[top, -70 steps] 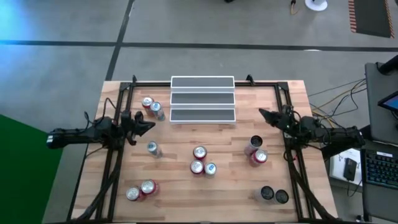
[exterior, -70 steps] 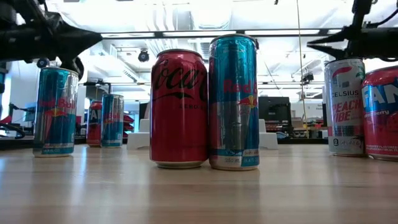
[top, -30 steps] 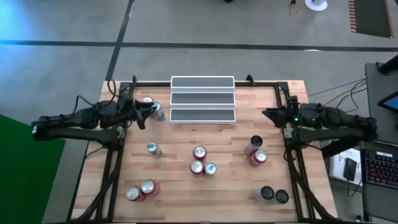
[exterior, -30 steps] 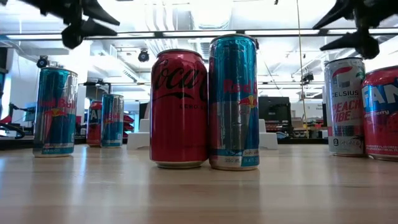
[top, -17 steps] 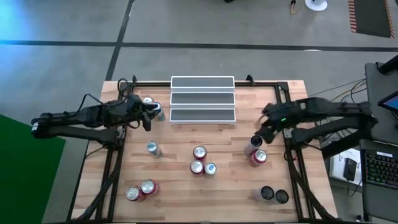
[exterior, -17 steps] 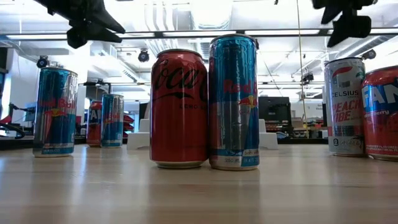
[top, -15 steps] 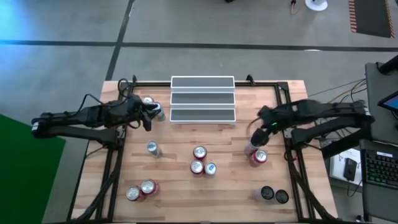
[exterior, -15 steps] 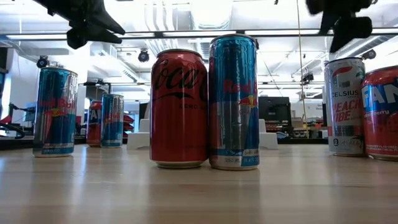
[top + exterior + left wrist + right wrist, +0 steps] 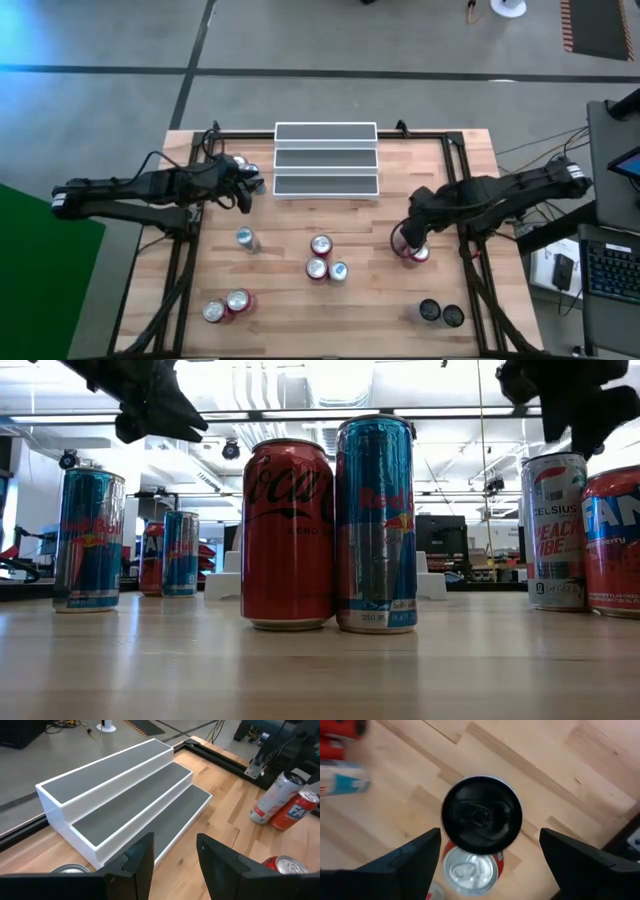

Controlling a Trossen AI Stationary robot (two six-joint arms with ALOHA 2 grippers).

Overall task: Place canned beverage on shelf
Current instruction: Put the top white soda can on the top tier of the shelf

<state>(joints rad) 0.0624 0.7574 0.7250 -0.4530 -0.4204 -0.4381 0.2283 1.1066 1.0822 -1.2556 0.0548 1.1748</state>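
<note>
The shelf [image 9: 326,160], three white-edged steps with grey treads, stands at the table's far middle and also fills the left wrist view [image 9: 125,800]. My right gripper [image 9: 408,228] points straight down, open, above a white can with a black top [image 9: 482,815]. Its fingers [image 9: 405,865] stand wide on either side of the can and just above its top. A red can [image 9: 472,867] stands right beside that can. My left gripper [image 9: 246,185] hovers open, with nothing between its fingers, over two cans [image 9: 238,166] by the shelf's left end.
More cans stand upright on the wooden table: one blue can [image 9: 245,238], a group of three [image 9: 321,260] in the middle, a pair [image 9: 227,305] near left and two dark-topped ones [image 9: 440,313] near right. A black frame [image 9: 450,150] edges the table.
My right gripper has swung toward the near edge, tipped to point straight down, and come down over the black-topped can. My left gripper has edged a little toward the shelf's left end. No can has moved.
</note>
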